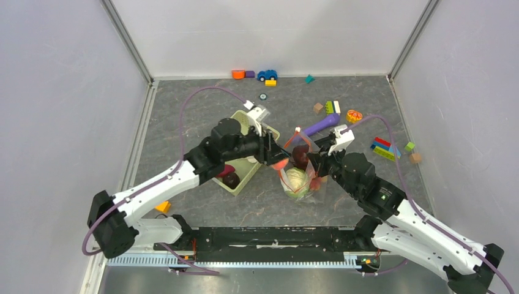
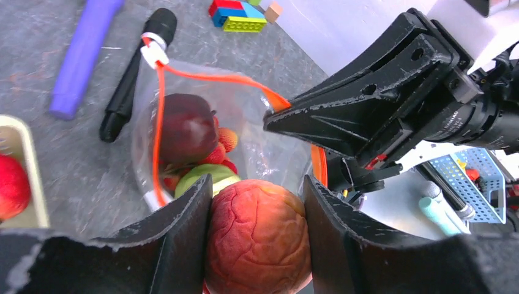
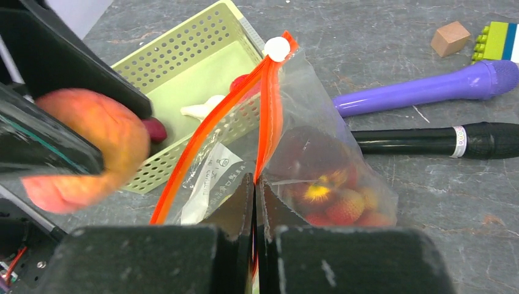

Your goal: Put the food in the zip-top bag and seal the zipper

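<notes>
Gripping a peach apple [image 2: 257, 245] in the left pincer [image 2: 257, 205], just above the open zip-top bag [image 3: 306, 104] on the worktop [image 1: 183, 110]. Pinching its zipper [image 3: 202, 141] in the closed right pincer [image 3: 256, 184]. Inside the bag: cabbage [image 1: 297, 179], dark purple piece [image 2: 186, 128], small red fruits [image 3: 346, 205]. At the bag's nine o'clock, green basket [image 3: 183, 67] holding a white mushroom piece [image 3: 199, 110].

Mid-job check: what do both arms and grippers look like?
The left arm and right arm match: white lower links, black upper links, a looping purple cable each. White camera brackets top the wrists. The left gripper and right gripper have flat black fingers, scuffed at the edges.
</notes>
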Controlling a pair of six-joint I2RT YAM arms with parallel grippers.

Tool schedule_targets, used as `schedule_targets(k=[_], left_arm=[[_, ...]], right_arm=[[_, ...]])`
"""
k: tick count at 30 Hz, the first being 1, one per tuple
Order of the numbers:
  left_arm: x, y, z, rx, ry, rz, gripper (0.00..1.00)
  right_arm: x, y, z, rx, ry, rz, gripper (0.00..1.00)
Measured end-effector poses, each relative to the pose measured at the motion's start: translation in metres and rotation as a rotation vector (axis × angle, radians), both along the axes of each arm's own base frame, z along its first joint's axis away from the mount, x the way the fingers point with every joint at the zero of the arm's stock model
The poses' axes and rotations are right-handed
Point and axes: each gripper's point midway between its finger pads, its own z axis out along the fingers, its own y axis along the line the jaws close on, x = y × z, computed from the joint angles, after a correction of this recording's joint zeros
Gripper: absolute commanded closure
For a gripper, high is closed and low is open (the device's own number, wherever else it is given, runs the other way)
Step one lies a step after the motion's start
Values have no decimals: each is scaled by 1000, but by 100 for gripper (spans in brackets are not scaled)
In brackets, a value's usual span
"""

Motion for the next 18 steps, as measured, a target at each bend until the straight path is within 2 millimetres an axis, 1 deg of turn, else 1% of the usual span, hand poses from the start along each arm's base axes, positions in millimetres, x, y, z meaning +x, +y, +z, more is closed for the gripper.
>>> schedule_targets(k=[2, 4, 6, 10, 13, 15, 16, 17, 18], left_arm=[[-6, -19, -1, -10, -13, -34, 87], [-4, -32, -7, -7, -20, -30, 87], [-1, -41, -15, 4, -22, -13, 87], [4, -58, -32, 38, -26, 30, 77], [7, -65, -40, 58, -30, 58, 61], [8, -68, -41, 63, -35, 73, 48], [8, -69, -40, 63, -38, 76, 34], [8, -69, -40, 63, -40, 78, 2], [9, -70, -39, 63, -43, 82, 1]], right_arm=[[-2, 1, 2, 15, 0, 6, 100], [-3, 1, 4, 30, 1, 12, 100], [-5, 2, 6, 45, 3, 13, 100], [-7, 2, 5, 61, 8, 16, 100], [-6, 1, 5, 64, 7, 12, 100], [-5, 0, 4, 63, 8, 4, 100], [-5, -1, 4, 63, 7, 1, 100], [-4, -2, 4, 61, 5, -4, 100], [-4, -3, 4, 60, 4, -9, 100]])
